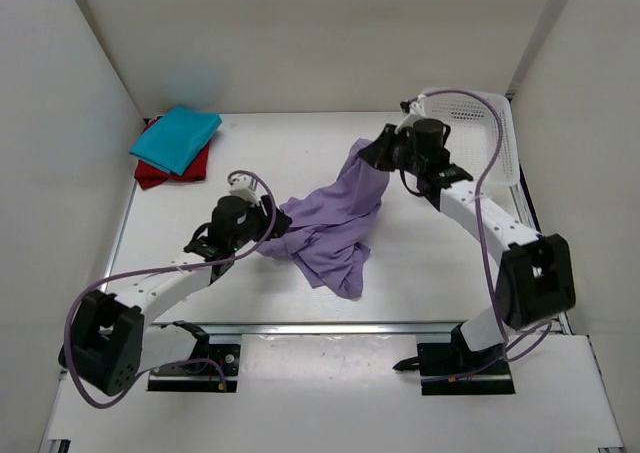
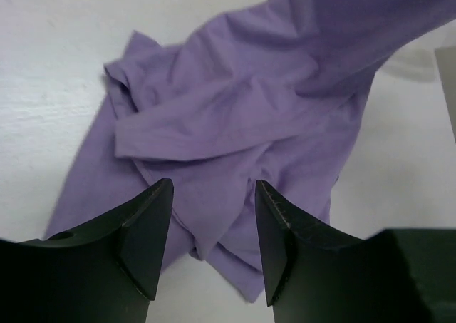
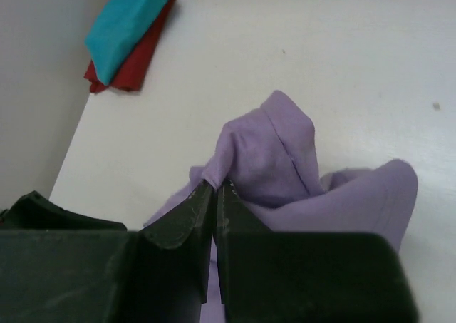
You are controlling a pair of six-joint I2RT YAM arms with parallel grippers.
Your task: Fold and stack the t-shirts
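Lavender t-shirt heaped mid-table, unfolded: spreading step, seemingly. Near side, left gripper open above its hem, empty. Farther, right gripper clamped on a lifted edge. Next, likely: seize a second corner, pull flat. Far left, teal t-shirt folded atop red t-shirt.

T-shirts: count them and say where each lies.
3. Teal t-shirt folded atop red t-shirt, far-left corner; lavender t-shirt crumpled mid-table, one edge pinched in the right gripper.

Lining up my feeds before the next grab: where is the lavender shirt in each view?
Top: lavender shirt, centre of frame.
Left wrist: upper middle, beyond the open left gripper.
Right wrist: centre, pinched by the right gripper.
Landmark: teal shirt on red shirt, upper left in top and right wrist.
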